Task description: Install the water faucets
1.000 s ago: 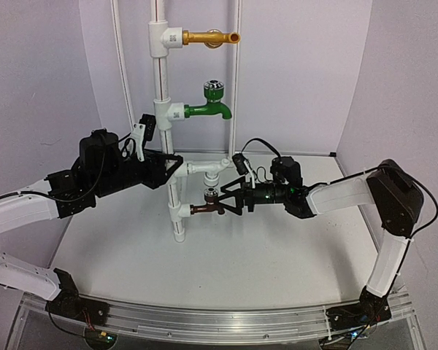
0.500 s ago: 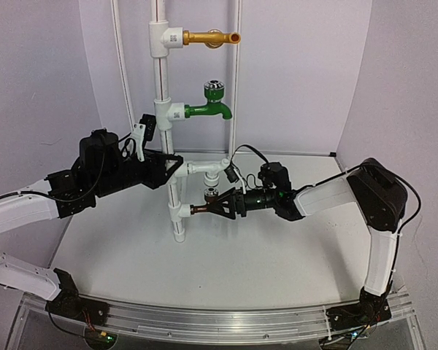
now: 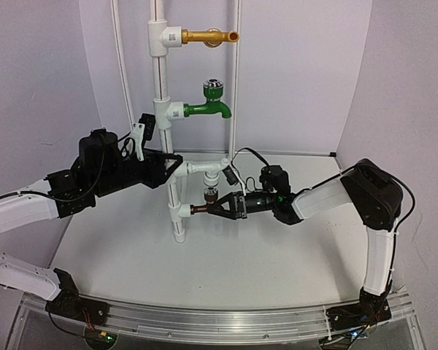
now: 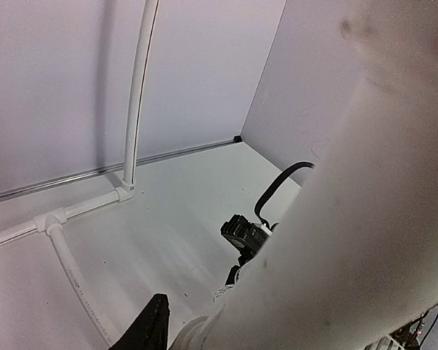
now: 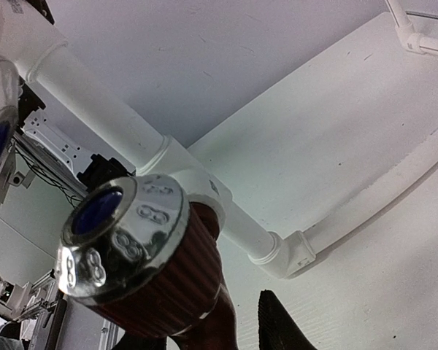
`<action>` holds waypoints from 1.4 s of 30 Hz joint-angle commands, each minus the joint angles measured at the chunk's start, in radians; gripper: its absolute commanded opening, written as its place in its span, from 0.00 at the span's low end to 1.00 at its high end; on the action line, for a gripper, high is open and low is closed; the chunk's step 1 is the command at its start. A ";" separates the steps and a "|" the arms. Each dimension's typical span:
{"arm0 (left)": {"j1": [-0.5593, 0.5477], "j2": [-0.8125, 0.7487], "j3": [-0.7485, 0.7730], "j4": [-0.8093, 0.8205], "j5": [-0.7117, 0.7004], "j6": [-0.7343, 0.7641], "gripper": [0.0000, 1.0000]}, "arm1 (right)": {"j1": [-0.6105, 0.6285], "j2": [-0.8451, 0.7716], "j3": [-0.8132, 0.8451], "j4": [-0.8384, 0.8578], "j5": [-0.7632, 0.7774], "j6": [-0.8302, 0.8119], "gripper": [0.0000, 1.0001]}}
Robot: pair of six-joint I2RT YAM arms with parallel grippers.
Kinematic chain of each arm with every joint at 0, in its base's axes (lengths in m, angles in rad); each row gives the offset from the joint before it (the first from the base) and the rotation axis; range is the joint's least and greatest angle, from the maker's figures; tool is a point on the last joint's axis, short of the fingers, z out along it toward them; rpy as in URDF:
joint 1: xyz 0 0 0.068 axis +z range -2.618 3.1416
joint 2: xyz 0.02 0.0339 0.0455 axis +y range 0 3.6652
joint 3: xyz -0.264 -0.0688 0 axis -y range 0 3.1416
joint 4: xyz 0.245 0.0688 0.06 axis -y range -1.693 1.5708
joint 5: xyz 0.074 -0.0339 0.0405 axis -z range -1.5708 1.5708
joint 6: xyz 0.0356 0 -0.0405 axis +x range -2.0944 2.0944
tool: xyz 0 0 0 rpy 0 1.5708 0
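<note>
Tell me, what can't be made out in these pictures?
- Left gripper: jaws masked by the white pipe in top view; the pipe blurs the left wrist view.
- Brown tap: spout cut off by right wrist view's bottom edge.
- Right gripper: contact with tap cut off there too.

White shells, black joints on left arm (image 3: 22, 208) and right arm (image 3: 383, 251); left gripper (image 3: 177, 164), right gripper (image 3: 217, 206) black; black cables (image 3: 250, 150) off wrists.

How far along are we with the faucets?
Done: gold faucet and green faucet sit in the upper tees. In hand: right gripper holds the brown tap at the lowest tee, left gripper clamps the white pipe. Left: thread depth cannot be seen; finish, then release.
</note>
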 commanded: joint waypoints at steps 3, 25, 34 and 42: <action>-0.017 -0.005 0.034 -0.013 0.056 0.025 0.00 | 0.002 -0.035 -0.037 0.201 0.023 0.190 0.27; -0.017 0.021 0.030 -0.048 0.126 0.040 0.00 | 0.056 -0.131 -0.142 0.187 0.198 0.144 0.69; -0.017 0.032 0.036 -0.042 0.133 0.039 0.00 | 0.056 -0.111 -0.077 0.135 0.216 0.118 0.59; -0.017 0.028 0.034 -0.046 0.124 0.042 0.00 | 0.055 -0.087 -0.107 0.149 0.205 0.232 0.33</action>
